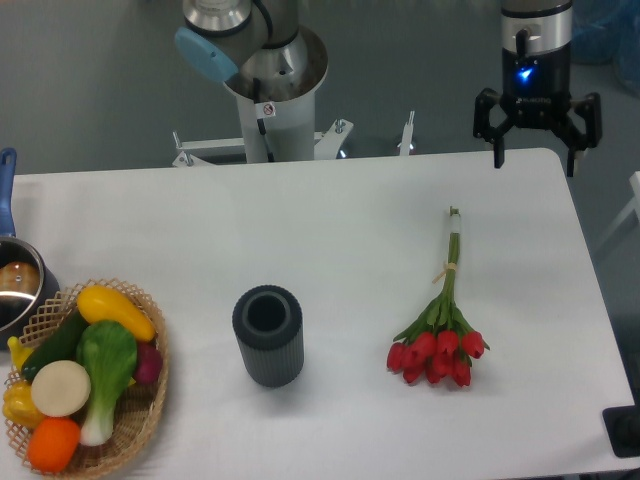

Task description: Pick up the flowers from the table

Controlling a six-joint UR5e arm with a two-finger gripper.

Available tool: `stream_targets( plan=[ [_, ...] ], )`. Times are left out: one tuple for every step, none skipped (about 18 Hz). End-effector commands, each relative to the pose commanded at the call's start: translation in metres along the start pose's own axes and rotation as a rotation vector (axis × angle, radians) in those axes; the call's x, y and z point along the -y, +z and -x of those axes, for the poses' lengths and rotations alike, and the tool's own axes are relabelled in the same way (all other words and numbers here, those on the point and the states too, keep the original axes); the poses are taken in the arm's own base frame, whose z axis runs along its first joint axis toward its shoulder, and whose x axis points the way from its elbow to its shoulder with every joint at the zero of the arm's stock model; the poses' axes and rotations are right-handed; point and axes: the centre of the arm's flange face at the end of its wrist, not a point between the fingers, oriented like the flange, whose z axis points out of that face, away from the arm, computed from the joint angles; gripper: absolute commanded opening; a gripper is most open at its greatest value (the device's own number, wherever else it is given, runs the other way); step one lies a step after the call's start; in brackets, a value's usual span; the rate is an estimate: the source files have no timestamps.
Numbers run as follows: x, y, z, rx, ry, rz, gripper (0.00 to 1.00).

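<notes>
Spanning nearly the whole view, the table (330, 210) is the biggest item: white top, rounded corners. Arm base (270, 90) stands behind its far edge, centre-left.

Wicker basket (140, 420) at the near-left corner, filled with toy vegetables (85, 375). Just behind it, at the left edge, a pot (18, 290) with a blue handle, partly cut off by the frame.

Dark ribbed cylinder (268, 335) stands upright near the table's middle, open end up, well apart from everything else.

The flowers (438, 340) lie flat on the right half of the table: red heads toward the near edge, thin stems running toward the far edge, pale band about midway along the stems. Nothing touches them.

Gripper (536, 140) hangs above the far-right corner of the table, fingers spread wide, nothing between them. It is well apart from the flowers; the approach has not begun.

Risks, as judged:
- Stems are thin and lie flat on the tabletop. Fingers closing too high would miss them; too low and they would hit the table.
- Closing on the heads would likely crush petals.
- Gripping far from the band may let stems splay or slip out singly.
- A grasp near the stem tips would leave the heavy heads drooping, and the bunch could swing or slide free on the lift.
</notes>
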Motion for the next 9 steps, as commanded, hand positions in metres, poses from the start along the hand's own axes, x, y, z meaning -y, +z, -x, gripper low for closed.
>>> stream_targets(
  plan=[
    [0.0, 0.001, -0.001, 0.0, 0.001, 0.002, 1.0],
    [0.001, 0.0, 0.0, 0.001, 0.003, 0.002, 1.0],
    [0.002, -0.001, 0.0, 0.004, 0.004, 0.001, 1.0],
    [0.003, -0.001, -0.001, 0.005, 0.005, 0.003, 1.0],
    [0.003, 0.0, -0.002, 0.002, 0.003, 0.003, 1.0],
    [0.003, 0.001, -0.002, 0.0, 0.001, 0.003, 1.0],
    [0.003, 0.004, -0.004, -0.007, -0.011, 0.0, 1.0],
    [0.002, 0.01, -0.007, -0.019, -0.03, 0.001, 1.0],
    [0.001, 0.014, -0.009, -0.025, -0.042, 0.001, 1.0]
  ],
)
